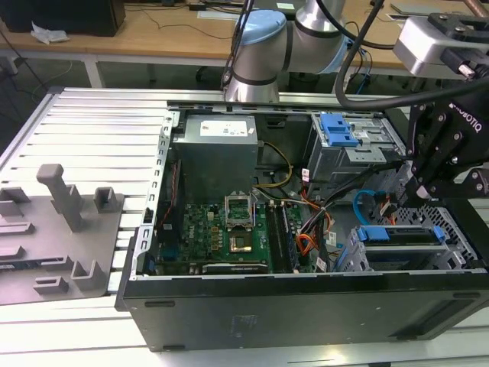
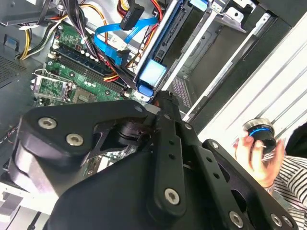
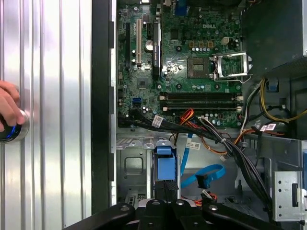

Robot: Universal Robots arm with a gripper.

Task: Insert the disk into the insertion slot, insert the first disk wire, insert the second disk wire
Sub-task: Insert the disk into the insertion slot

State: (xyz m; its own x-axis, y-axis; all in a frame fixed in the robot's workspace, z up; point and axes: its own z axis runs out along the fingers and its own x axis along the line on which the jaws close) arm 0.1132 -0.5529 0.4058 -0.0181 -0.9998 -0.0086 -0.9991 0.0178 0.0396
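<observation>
The disk [image 1: 399, 233], in its blue carrier, lies in the top bay of the insertion slot [image 1: 353, 256], the low silver cage at the case's front corner on the exterior view's right. My black gripper [image 1: 421, 193] hangs just above the disk's far end with its fingers together and nothing visibly held between them. In both wrist views the carrier's blue end tab [image 3: 164, 163] [image 2: 152, 74] sits right at my fingertips [image 3: 166, 189]. A loose blue flat wire [image 3: 204, 175] [image 2: 109, 40] curls beside the cage, and its black plug hangs free.
A thick black cable bundle [image 3: 230, 148] crosses from the motherboard [image 3: 192, 62] toward the taller grey bay with a blue latch [image 1: 340, 130]. A person's hand [image 3: 7, 109] rests on a blue-ringed knob [image 2: 260, 130] on the ribbed table beside the case. Grey fixtures [image 1: 65, 199] stand at the exterior view's left.
</observation>
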